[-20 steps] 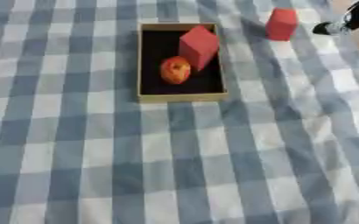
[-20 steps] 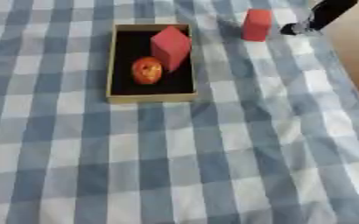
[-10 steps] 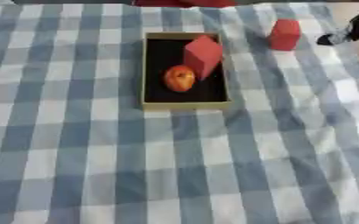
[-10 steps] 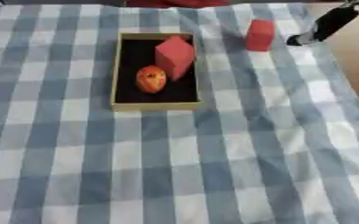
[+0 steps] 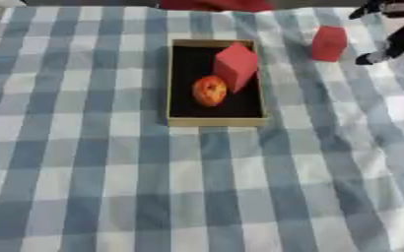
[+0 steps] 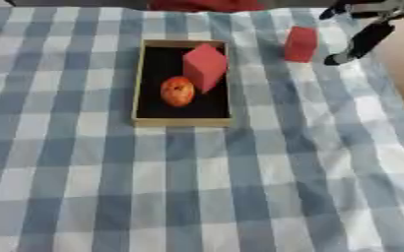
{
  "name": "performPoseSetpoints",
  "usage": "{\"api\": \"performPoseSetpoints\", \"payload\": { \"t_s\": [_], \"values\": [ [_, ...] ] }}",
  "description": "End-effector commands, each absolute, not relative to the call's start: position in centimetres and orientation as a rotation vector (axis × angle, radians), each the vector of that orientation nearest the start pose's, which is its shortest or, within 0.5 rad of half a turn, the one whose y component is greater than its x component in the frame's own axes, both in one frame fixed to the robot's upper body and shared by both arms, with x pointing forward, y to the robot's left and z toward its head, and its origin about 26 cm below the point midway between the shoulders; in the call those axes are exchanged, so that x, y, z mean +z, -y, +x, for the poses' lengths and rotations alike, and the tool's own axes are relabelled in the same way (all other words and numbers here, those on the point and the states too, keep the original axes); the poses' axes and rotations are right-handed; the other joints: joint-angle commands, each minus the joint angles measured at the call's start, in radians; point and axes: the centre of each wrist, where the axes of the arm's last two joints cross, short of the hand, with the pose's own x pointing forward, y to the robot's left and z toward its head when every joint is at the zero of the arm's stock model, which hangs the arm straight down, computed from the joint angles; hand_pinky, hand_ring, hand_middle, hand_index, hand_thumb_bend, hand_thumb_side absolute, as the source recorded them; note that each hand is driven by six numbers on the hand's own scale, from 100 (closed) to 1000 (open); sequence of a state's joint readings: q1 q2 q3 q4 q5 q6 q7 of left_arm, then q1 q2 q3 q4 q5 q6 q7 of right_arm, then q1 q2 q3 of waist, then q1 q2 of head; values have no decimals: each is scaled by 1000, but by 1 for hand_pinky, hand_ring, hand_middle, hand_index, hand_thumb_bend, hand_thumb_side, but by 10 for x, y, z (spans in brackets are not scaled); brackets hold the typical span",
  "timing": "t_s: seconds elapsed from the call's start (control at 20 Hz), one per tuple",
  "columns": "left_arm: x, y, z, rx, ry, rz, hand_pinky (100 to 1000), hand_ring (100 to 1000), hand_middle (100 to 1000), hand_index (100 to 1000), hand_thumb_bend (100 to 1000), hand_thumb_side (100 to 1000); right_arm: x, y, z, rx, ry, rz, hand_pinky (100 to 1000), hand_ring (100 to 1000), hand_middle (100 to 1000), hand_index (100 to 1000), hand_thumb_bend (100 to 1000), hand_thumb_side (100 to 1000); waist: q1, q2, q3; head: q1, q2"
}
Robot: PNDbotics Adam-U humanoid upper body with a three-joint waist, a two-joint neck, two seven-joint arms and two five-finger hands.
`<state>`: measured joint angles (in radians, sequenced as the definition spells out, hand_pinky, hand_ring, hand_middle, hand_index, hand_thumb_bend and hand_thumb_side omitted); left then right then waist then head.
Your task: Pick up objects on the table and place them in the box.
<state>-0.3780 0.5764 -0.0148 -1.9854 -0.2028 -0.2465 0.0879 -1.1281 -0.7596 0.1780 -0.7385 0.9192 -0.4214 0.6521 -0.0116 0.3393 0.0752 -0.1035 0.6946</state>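
Red block (image 6: pixel 300 44): a small, matte, box-shaped solid with flat faces and squared edges, standing upright on the table near the far right corner of the scene, outside the box and well apart from it. Its colour is a uniform red with a slightly darker shaded side.

Box (image 6: pixel 137 83): a shallow rectangular tray with thin tan walls, seemingly of card or wood, and a flat black floor. It lies on the cloth, long axis running away from the camera.

Contents of the box: a second red block (image 6: pixel 205 66), larger in appearance, tilted so that one corner points upward, occupying the far right part of the floor; and a rounded orange-red fruit (image 6: pixel 178 91), smooth and slightly glossy with a yellowish patch, lying just beside and in front of that block, near the middle of the floor.

Tablecloth (image 6: pixel 240 187): soft woven fabric in a blue, grey and white check, covering the table, with shallow folds along the right side.

Right hand (image 6: pixel 359 41): black, entering from the upper right corner. One long finger slants down and to the left toward the cloth just to the right of the loose red block, apart from it; another points left above it. The hand is spread and holds nothing.

A red shape (image 6: pixel 207 5) shows at the far edge.
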Motion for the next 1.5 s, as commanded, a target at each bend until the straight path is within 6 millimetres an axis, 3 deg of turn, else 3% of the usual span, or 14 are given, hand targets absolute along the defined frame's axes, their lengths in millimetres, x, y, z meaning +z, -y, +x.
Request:
{"api": "performPoseSetpoints", "payload": {
  "t_s": [0.05, 0.2, 0.4, 0.85, 1.25, 1.5],
  "values": [
    [254, -288, 300, 1008, -3310, -754, 728, 797, 675, 642, 100, 538, 312, 405, 469, 1696, 995, -1017, 919, 999, 936, 1000, 459, 476, 1, -16, 4, -10, 7],
    [254, -289, 300, 1013, -3308, -757, 728, 797, 675, 641, 100, 536, 311, 404, 472, 1687, 992, -1025, 919, 1000, 936, 1000, 460, 494, 0, -12, 11, -12, 7],
    [253, -288, 300, 1028, -3308, -760, 727, 797, 675, 641, 100, 534, 315, 403, 474, 1658, 1001, -1063, 915, 996, 933, 1000, 449, 598, -5, -6, 20, -16, 6],
    [251, -289, 300, 1046, -3310, -760, 727, 797, 676, 639, 100, 532, 329, 394, 476, 1610, 1055, -1127, 905, 992, 929, 1000, 398, 583, -16, -3, 39, -20, 10],
    [250, -289, 300, 1070, -3304, -765, 727, 797, 676, 639, 100, 530, 335, 393, 476, 1620, 1014, -1153, 924, 1000, 932, 1000, 449, 632, -25, 3, 50, -27, 10],
    [249, -289, 299, 1090, -3302, -771, 728, 798, 676, 638, 100, 526, 334, 398, 477, 1624, 982, -1150, 924, 1000, 925, 1000, 435, 653, -27, 11, 54, -29, 11]
  ]
}}
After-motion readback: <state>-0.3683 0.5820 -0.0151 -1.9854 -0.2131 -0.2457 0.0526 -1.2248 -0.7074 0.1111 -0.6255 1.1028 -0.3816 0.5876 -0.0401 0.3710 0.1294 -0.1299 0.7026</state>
